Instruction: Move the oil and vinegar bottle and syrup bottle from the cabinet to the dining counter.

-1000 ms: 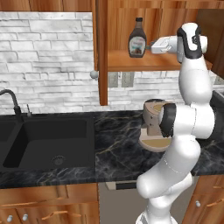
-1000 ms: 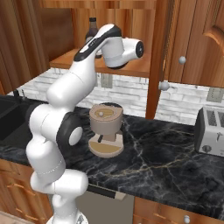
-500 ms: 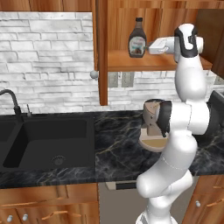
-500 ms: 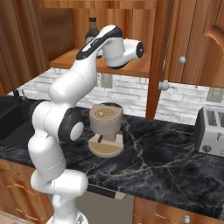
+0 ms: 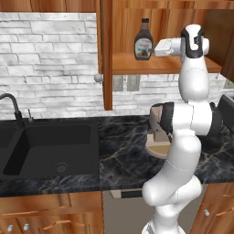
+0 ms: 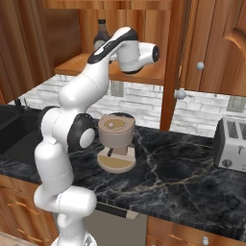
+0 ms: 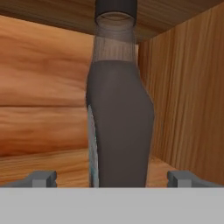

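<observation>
Syrup bottle (image 5: 143, 40) stands upright on the shelf (image 5: 151, 66) of the open cabinet (image 5: 107, 55), toward the left part of the shelf and back from its front edge. It has a black cap, a dark-brown body and a whitish label with red on the front. In the hand view the syrup bottle (image 7: 118, 109) is very close and stands in the middle, with the back wall of the cabinet on the right and the side wall behind it.

The end effector (image 5: 162, 47) is at the height of the shelf, just to the right of the bottle, and points toward it. In the hand view the end effector (image 7: 112, 178) is open: the two fingertips (image 7: 43, 178) are wide apart, one on each side of the lower part of the bottle, and they do not touch it.

In the right base view the syrup bottle (image 6: 101, 34) is partly hidden behind the white arm.

Below the cabinet, a brown coffee machine (image 6: 116, 141) stands on the black marble surface (image 6: 182, 178), near the wall and close behind the arm. A black sink (image 5: 50, 148) is set in the left part of the surface, with a black faucet (image 5: 11, 103) at its far left corner. A silver toaster (image 6: 233, 144) stands at the right end of the surface.
</observation>
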Tool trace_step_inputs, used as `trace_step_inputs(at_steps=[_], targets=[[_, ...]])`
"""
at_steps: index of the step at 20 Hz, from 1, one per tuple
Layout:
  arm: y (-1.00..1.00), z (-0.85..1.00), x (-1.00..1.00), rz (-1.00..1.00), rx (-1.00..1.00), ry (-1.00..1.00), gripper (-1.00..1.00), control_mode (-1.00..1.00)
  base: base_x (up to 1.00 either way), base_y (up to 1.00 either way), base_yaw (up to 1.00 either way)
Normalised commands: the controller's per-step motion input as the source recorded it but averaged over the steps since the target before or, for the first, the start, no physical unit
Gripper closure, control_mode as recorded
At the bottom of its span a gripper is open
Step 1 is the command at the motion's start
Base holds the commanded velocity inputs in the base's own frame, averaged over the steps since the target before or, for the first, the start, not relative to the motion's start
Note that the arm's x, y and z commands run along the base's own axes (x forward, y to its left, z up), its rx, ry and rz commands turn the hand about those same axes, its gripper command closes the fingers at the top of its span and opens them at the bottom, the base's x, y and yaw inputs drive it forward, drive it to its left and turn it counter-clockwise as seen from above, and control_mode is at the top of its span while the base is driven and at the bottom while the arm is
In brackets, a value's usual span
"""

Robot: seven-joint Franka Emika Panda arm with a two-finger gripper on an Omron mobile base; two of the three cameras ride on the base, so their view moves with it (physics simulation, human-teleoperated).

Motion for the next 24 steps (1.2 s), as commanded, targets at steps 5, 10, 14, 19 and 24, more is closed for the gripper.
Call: trace_step_inputs(at_steps=[5, 10, 14, 19, 24], targets=[[0.0, -0.04, 0.17, 0.08, 0.0, 0.0, -1.0, -1.0, 0.0, 0.0, 0.0], [0.02, 0.0, 0.04, 0.07, 0.0, 0.0, -1.0, -1.0, 0.0, 0.0, 0.0], [0.2, 0.0, -0.2, 0.05, 0.0, -0.02, -1.0, -1.0, 0.0, 0.0, 0.0], [0.44, 0.0, -0.27, 0.0, 0.0, -0.02, -1.0, -1.0, 0.0, 0.0, 0.0], [0.69, 0.0, -0.2, 0.0, 0.0, 0.0, 1.0, -1.0, 0.0, 0.0, 0.0]])
